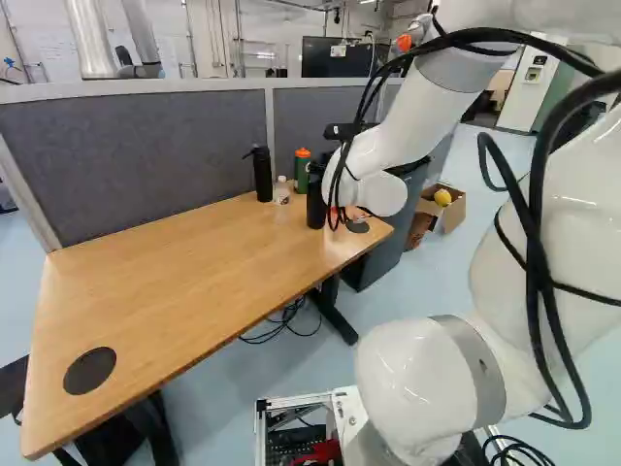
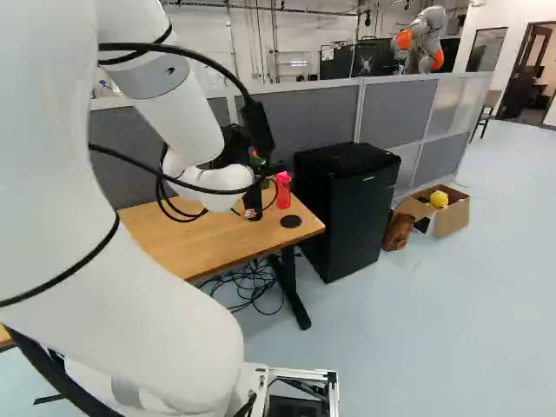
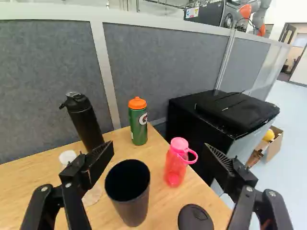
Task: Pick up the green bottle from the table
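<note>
The green bottle (image 1: 302,172) with an orange cap stands upright at the table's far end in the left base view. Part of my gripper (image 1: 340,131) shows beside the white wrist, close to the bottles. In the wrist view the fingers of my gripper (image 3: 159,150) are wide apart with nothing gripped. Ahead of them, beyond the black cup, is the green bottle (image 3: 138,128), untouched, near the table's back corner by the grey partition. The table (image 1: 194,282) is light wood.
A black cup (image 3: 130,191) and a pink bottle (image 3: 174,166) stand nearer the gripper than the green bottle. Beside it are a tall black bottle (image 3: 85,122) and a small clear bottle (image 1: 281,190). A black fridge (image 2: 343,204) adjoins the table end. Behind the partition is another robot (image 2: 423,39).
</note>
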Controlling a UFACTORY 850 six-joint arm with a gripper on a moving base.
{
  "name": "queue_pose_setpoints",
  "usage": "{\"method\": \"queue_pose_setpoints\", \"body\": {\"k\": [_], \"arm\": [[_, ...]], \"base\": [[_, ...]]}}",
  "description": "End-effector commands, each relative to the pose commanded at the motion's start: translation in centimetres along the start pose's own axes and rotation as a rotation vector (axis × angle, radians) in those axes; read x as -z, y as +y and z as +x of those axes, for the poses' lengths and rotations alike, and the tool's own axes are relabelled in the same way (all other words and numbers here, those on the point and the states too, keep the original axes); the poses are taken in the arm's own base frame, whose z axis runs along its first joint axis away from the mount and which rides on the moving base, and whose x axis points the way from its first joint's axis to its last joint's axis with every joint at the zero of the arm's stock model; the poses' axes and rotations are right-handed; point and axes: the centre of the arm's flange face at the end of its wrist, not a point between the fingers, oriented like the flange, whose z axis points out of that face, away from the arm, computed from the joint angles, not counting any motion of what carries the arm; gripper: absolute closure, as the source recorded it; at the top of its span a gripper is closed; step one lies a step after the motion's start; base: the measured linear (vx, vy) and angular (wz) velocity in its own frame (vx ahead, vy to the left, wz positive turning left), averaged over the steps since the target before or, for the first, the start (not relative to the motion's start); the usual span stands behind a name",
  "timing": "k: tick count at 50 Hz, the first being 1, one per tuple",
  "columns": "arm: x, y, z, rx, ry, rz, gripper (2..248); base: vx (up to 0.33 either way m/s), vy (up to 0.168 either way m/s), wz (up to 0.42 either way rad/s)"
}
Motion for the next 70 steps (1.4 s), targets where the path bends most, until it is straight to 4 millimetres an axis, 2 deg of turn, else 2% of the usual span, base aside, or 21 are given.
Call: {"method": "queue_pose_setpoints", "body": {"k": [38, 70], "arm": [[-6.7, 0.3, 4.1, -0.001, -0.053, -0.005, 3], [-11.8, 0.4, 6.5, -0.002, -0.198, -0.008, 3]], "base": [[0.0, 0.0, 0.0], [0.0, 0.0, 0.0]]}}
